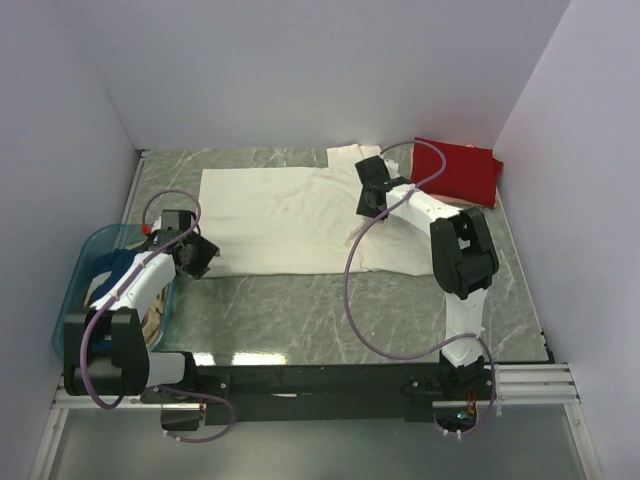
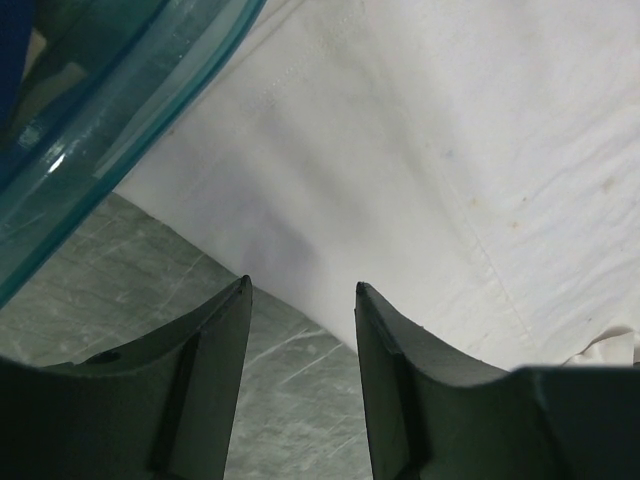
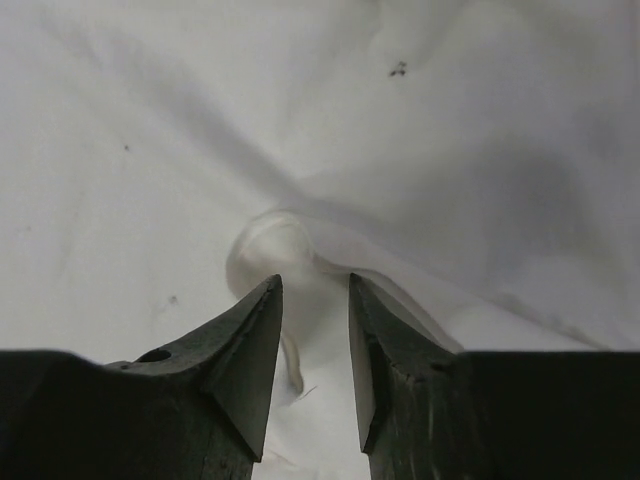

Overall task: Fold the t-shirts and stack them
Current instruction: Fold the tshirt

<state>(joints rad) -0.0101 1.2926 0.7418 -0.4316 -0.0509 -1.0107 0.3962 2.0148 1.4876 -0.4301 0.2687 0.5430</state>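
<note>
Over cream t-shirt point(image 1: 290, 215) near edge: left end effector point(image 2: 300, 292), jaws apart.

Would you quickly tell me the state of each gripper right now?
Left gripper: open, empty.
Right gripper: partly closed at bunched cream-white cloth t-shirt; grip cannot be told.

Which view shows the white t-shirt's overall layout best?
Top external: nearly all of the white t-shirt shows, spread flat on the table. Left wrist shows only its hem edge beside the teal basket; right wrist shows only a puckered ridge of cloth at the right tool's tips.
</note>
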